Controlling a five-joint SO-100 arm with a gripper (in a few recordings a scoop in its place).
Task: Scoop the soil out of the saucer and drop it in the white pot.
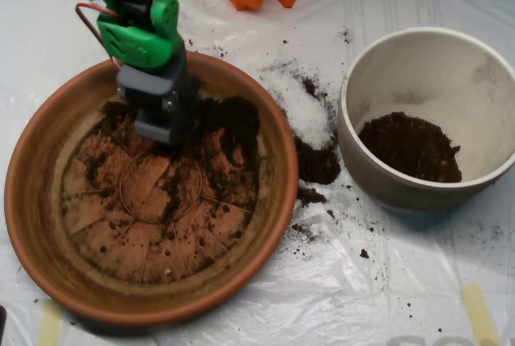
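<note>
Currently the scoop (163, 125) is down inside the saucer (36, 201) at its far side, tip against the floor; open or closed, cannot tell. Soil (233, 121) is heaped just right of it, thin smears elsewhere. The white pot (362, 169), right, holds a dark mound. Spilled soil and white powder (306, 113) lie between them.

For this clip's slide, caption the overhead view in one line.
Scoop down in the saucer amid remaining soil; more soil already in the white pot.
</note>
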